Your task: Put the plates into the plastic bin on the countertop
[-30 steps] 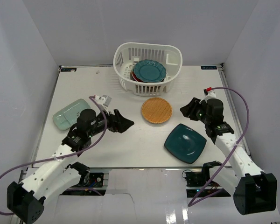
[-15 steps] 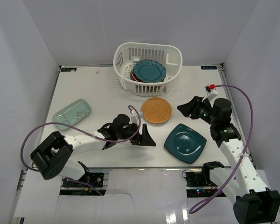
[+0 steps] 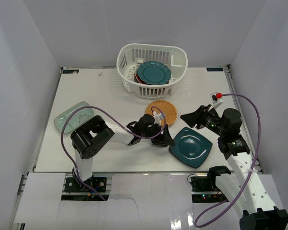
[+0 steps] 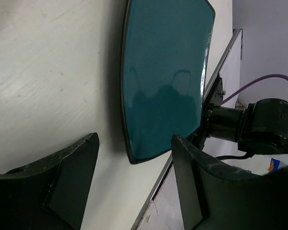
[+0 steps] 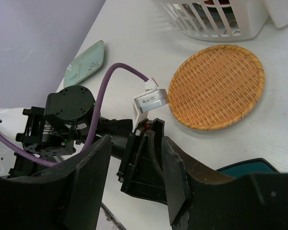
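The dark teal square plate (image 3: 192, 146) lay flat on the counter (image 3: 110, 96), its edge just ahead of the left fingers (image 3: 167, 140), which were spread wide and empty. The right fingers (image 3: 189, 116) hovered nearby, likewise parted and empty.

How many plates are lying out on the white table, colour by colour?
Pale green plate: 1
Orange woven plate: 1
Dark teal square plate: 1
Total: 3; the stack in the white basket cannot be counted.
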Controlling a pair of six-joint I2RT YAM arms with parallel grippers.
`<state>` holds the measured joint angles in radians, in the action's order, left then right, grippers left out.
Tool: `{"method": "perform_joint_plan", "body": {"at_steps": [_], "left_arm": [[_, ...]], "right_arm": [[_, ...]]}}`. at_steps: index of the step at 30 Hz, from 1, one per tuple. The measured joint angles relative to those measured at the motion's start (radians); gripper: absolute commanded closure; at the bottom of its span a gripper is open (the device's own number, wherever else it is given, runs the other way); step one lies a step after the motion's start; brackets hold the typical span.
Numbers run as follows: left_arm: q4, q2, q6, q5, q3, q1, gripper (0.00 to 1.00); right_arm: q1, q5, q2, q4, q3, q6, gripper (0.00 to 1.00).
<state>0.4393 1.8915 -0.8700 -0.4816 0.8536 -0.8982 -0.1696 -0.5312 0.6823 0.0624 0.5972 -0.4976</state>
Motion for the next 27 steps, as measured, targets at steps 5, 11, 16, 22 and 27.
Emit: {"method": "perform_joint_plan", "body": {"at_steps": [5, 11, 16, 22, 27], "left_arm": [[0.0, 0.061, 0.008, 0.026, 0.069, -0.041, 0.38], [0.001, 0.085, 0.014, 0.06, 0.08, -0.056, 0.6], [0.003, 0.104, -0.002, 0.079, 0.089, -0.063, 0.97], [0.149, 0.054, -0.071, 0.061, -0.017, -0.068, 1.0], [0.177, -0.131, -0.098, 0.069, -0.237, -0.066, 1.0]], "right_arm": [[0.0, -0.021, -0.007, -0.007, -0.025, -0.019, 0.47], [0.0, -0.034, -0.029, -0.014, -0.037, -0.045, 0.47], [0.0, -0.042, -0.065, -0.014, -0.079, -0.072, 0.45], [0.0, -0.042, -0.099, 0.011, -0.106, -0.081, 0.26], [0.0, -0.051, -0.112, 0.042, -0.109, -0.078, 0.02]]}}
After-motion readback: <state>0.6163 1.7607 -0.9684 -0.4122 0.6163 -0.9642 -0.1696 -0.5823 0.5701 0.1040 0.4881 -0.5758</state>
